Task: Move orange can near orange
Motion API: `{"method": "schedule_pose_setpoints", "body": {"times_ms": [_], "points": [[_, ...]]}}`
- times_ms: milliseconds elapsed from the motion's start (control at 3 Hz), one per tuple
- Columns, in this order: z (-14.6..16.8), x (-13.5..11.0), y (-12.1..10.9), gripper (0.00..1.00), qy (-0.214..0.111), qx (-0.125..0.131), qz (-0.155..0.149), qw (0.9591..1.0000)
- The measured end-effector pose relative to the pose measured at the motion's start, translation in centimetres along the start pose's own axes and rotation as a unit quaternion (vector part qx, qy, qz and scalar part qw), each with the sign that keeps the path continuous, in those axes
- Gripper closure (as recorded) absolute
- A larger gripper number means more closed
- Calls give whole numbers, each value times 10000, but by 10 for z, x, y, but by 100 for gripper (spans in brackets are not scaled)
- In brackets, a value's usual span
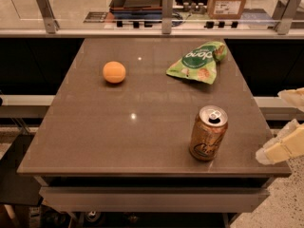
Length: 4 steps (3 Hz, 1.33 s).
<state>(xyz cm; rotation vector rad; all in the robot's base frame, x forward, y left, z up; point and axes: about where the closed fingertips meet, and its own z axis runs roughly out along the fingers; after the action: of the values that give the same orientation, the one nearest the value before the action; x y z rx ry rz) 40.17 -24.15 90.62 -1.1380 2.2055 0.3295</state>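
The orange can [208, 133] stands upright on the brown table [118, 132], near the front right, with its silver top and pull tab showing. The orange [114, 72] lies at the far left of the table, well apart from the can. My gripper [286, 123] is at the right edge of the view, just off the table's right side and to the right of the can. Its two pale fingers [280, 149] stand apart and hold nothing.
A green snack bag [197, 61] lies at the far right of the table. A glass rail with metal posts [166, 6] runs along the far edge, with a cardboard box [227, 0] and a tray behind it.
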Motion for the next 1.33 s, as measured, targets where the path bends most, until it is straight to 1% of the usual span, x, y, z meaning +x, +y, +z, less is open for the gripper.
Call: {"method": "schedule_pose_setpoints", "body": {"times_ms": [333,667,1000,1333], "points": [[0,0,0,0,4,-2,3,10000],[-4,-7,8,0,-208,-97,24,9997],[-10,-22,19,0,-663,-202,6,9976],[1,-32,35,0,-981,-305,-112,9946]]}}
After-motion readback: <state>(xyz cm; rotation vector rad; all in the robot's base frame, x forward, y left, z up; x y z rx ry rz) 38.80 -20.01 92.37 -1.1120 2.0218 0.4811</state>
